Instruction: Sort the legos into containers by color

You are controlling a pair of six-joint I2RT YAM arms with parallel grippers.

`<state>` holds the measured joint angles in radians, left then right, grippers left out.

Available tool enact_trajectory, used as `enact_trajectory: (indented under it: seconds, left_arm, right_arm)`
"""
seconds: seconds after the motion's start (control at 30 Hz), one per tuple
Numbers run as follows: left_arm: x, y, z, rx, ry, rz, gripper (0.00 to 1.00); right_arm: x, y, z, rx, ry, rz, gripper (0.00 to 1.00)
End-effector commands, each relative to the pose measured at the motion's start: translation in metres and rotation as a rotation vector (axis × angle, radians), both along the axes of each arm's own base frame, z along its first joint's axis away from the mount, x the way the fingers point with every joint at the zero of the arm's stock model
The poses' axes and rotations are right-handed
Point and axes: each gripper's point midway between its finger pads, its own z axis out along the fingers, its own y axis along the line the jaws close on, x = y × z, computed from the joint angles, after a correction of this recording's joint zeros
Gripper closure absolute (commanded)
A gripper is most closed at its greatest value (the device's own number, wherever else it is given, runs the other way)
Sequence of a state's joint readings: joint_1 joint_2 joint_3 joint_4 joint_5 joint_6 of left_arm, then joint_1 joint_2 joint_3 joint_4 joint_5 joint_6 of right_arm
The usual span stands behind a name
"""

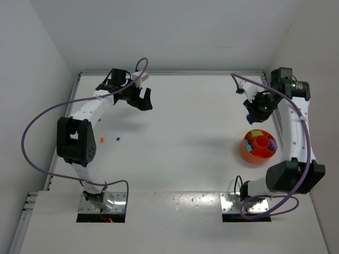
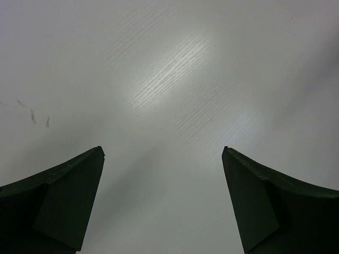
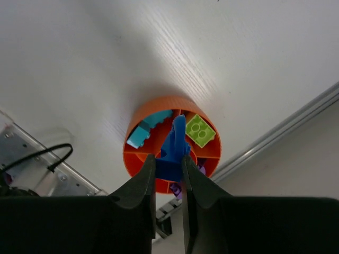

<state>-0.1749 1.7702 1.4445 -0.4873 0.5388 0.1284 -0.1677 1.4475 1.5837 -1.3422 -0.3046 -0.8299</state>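
Note:
My right gripper point(image 3: 169, 164) is shut on a blue lego point(image 3: 174, 151) and holds it high above the round orange bowl point(image 3: 137, 119). The bowl's compartments hold teal legos point(image 3: 144, 129), a yellow-green lego point(image 3: 199, 130) and purple legos point(image 3: 201, 169). In the top view the right gripper point(image 1: 249, 114) is above and just behind the bowl point(image 1: 248, 153). A small orange lego point(image 1: 101, 139) and a small blue lego point(image 1: 118, 139) lie on the table at the left. My left gripper point(image 1: 144, 99) is open and empty, raised over bare table far back left; its dark fingers point(image 2: 63, 196) frame only white table.
White walls enclose the table on the left, back and right. A metal rail point(image 3: 286, 127) runs along the right wall close to the bowl. Purple cables point(image 1: 37, 127) loop from both arms. Metal base plates point(image 1: 103, 203) sit at the near edge.

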Motion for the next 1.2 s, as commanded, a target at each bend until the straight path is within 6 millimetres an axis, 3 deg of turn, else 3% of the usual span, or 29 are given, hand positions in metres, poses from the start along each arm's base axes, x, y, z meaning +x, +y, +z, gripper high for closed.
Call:
enact_trajectory:
  seconds: [0.0,0.03,0.2,0.57,0.8,1.17]
  left_arm:
    - [0.009,-0.004,0.010,-0.075,-0.016,-0.046,0.00]
    - [0.010,-0.003,0.015,-0.091,-0.023,-0.052,0.00]
    - [0.012,-0.002,0.001,-0.096,0.005,-0.062,0.00]
    - [0.006,-0.005,-0.014,-0.109,0.044,-0.085,0.00]
    - [0.005,-0.008,-0.019,-0.124,0.058,-0.108,0.00]
    - [0.005,-0.008,-0.027,-0.127,0.083,-0.101,0.00]
  right_arm:
    - [-0.023,-0.015,-0.005,-0.120,0.013,0.189,1.00]
    - [-0.023,-0.018,-0.005,-0.125,0.009,0.192,1.00]
    - [-0.035,-0.028,-0.020,-0.184,0.050,0.253,1.00]
    - [-0.067,-0.023,-0.029,-0.206,0.024,0.340,1.00]
    - [-0.095,-0.021,-0.058,-0.216,0.120,0.360,1.00]
    - [-0.129,-0.023,-0.086,-0.232,0.211,0.354,1.00]
